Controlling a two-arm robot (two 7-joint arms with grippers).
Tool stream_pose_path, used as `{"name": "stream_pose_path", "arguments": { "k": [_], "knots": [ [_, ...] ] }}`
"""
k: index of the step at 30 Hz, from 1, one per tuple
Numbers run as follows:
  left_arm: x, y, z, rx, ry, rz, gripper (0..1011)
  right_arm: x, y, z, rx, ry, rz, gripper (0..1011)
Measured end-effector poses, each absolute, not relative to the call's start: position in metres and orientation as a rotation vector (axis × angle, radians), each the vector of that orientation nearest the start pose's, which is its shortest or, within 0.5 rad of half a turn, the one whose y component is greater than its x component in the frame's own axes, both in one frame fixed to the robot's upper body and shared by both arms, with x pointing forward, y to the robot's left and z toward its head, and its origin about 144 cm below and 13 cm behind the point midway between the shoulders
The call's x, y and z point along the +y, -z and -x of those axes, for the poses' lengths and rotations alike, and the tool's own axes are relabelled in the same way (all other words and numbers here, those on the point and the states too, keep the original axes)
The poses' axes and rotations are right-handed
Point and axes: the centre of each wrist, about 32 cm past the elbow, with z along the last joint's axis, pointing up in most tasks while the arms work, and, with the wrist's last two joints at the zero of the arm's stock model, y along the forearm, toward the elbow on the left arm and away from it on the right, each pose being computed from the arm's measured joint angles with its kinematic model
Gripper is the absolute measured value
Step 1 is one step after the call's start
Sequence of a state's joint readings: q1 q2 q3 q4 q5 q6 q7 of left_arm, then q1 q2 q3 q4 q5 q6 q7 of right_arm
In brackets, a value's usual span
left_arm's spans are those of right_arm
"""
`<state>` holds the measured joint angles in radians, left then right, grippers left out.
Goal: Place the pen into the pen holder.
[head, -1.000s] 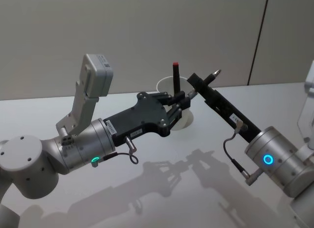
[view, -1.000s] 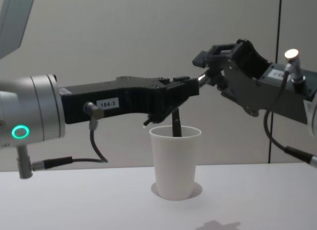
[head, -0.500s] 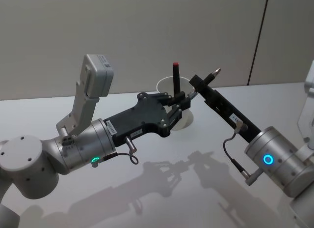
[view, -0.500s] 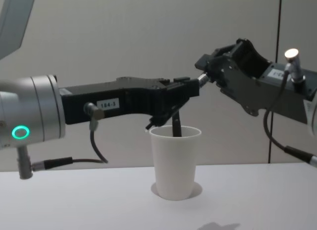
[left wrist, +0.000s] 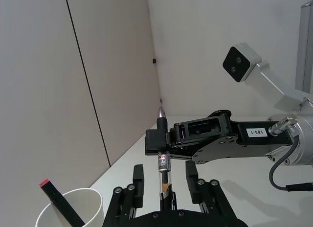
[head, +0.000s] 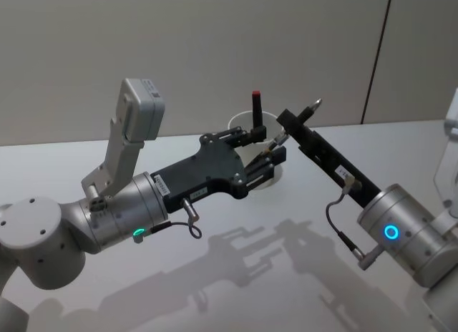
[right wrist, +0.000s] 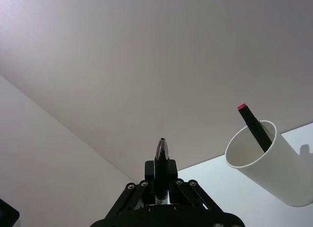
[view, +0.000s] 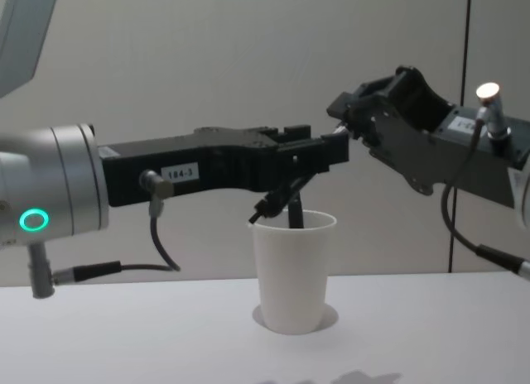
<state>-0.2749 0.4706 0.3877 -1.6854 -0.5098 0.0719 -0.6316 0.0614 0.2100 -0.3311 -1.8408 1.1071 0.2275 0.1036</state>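
The pen (head: 313, 106) is dark with a silver tip and slants upward above the table. My right gripper (head: 286, 123) is shut on it near its middle, and in the right wrist view the tip (right wrist: 162, 149) pokes out past the fingers. My left gripper (head: 268, 144) is open, its fingers (left wrist: 138, 177) on either side of the pen's rear end (left wrist: 164, 169) without touching it. The pen holder, a white paper cup (view: 294, 272), stands on the table just below and behind both grippers (head: 269, 176).
A black marker with a red cap (head: 255, 106) leans inside the cup (right wrist: 266, 163). The white table (head: 236, 275) spreads in front of it, with a grey panelled wall behind. The left arm's camera housing (head: 139, 110) rises above its wrist.
My left gripper's fingers have spread apart and let go of the pen's rear end. The right gripper keeps hold of the pen and has barely moved.
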Motion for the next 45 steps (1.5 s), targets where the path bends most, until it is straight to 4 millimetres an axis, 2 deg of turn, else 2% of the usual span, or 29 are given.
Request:
{"name": "stream_pose_path", "arguments": {
  "k": [1, 2, 11, 16, 19, 36, 45],
  "knots": [
    [0.236, -1.244, -0.502, -0.109, -0.538, 0.046, 510, -0.168, -1.228, -0.446, 0.687, 0.806, -0.549, 132],
    [0.236, -1.244, -0.502, -0.109, -0.538, 0.046, 520, -0.168, -1.228, -0.446, 0.688, 0.806, -0.549, 132],
    [0.236, -1.244, -0.502, -0.109, -0.538, 0.046, 824, -0.168, -1.228, -0.446, 0.687, 0.805, -0.550, 132],
    [0.236, -1.244, -0.502, -0.109, -0.538, 0.046, 957, -0.168, -1.228, -0.446, 0.687, 0.805, -0.550, 132],
    [0.236, -1.244, -0.502, -0.109, -0.538, 0.046, 1001, -0.168, -1.228, -0.446, 0.685, 0.805, -0.550, 132],
    [0.236, -1.244, -0.502, -0.109, -0.538, 0.046, 1001, -0.184, -1.227, -0.450, 0.535, 0.898, -0.495, 132],
    [0.236, -1.244, -0.502, -0.109, -0.538, 0.046, 1001, -0.201, -1.223, -0.466, 0.386, 0.998, -0.469, 132]
  ]
}}
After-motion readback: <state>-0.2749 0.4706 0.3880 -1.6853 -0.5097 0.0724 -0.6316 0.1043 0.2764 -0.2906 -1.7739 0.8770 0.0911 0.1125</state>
